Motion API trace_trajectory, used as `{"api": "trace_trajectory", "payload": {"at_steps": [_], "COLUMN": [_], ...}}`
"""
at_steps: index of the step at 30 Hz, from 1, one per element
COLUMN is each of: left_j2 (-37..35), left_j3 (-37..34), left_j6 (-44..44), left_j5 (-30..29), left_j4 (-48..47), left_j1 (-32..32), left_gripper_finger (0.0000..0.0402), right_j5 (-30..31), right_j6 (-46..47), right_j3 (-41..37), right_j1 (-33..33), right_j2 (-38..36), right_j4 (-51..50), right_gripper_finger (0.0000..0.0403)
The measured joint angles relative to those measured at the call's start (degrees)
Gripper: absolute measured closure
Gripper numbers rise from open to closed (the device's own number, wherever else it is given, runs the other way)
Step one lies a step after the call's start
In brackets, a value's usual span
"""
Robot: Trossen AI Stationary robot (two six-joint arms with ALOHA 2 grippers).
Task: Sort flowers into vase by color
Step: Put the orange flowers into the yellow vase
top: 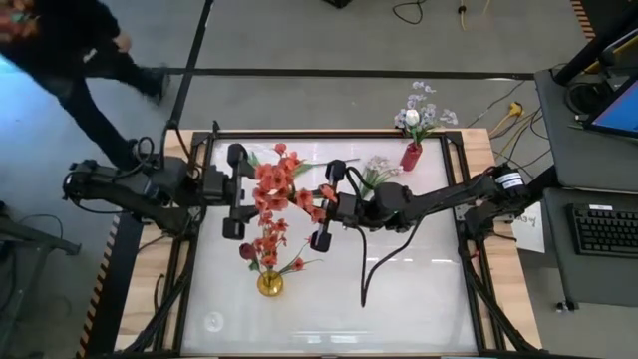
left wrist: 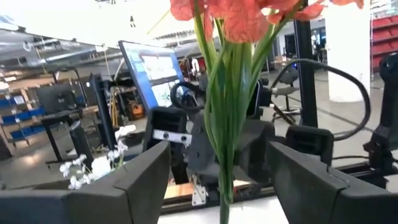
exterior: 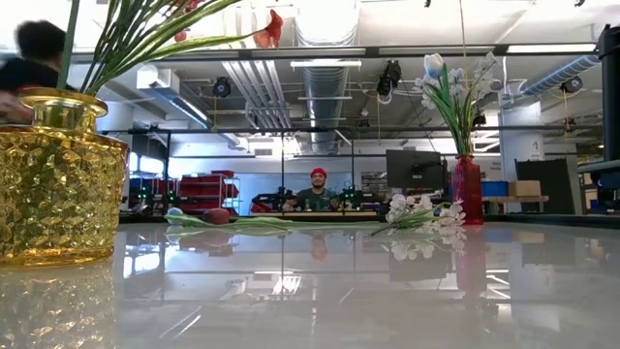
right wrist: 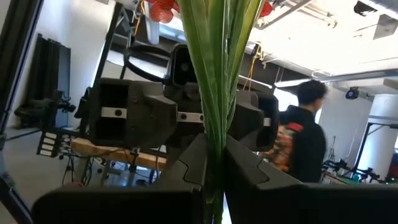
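Sorting partly done: a red-orange spray is mid-handover above the bench.
Right hand (top: 324, 206) clamps the red-orange spray (top: 274, 189); left hand (top: 237, 191) is apart around it. The gold vase (top: 269, 283) at 6 o'clock and the red vase (top: 410, 156) at 1 o'clock hold flowers; a white spray (top: 377, 170) lies loose.

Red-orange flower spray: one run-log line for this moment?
red-orange spray: midair, stems pinched | right claw: shut on stems | left claw: open around stems | gold vase: below

gold vase (top: 269, 283) and red vase (top: 410, 156) obstruct, front table (top: 399, 309) free
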Motion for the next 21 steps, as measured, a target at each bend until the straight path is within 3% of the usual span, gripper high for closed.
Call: {"api": "trace_trajectory", "payload": {"at_steps": [12,16,21], "left_j2": [4.7,4.8,4.8], "left_j3": [0.9,1.0,1.0], "left_j6": [1.8,2.0,2.0], "left_j5": [1.0,1.0,1.0], "left_j4": [4.8,5.4,5.3], "left_j1": [1.8,1.8,1.9], "left_gripper_finger": [0.0160,0.0196,0.0273], "right_j5": [0.0,0.0,-0.6], "right_j6": [1.4,2.0,2.4], "right_j3": [0.0,0.0,0.0], "right_j1": [-1.6,-2.0,-2.2], "right_j2": [0.0,0.0,0.0], "right_j4": [-2.8,-4.2,-4.2], "right_gripper_finger": [0.0376,0.0376,0.0370]}}
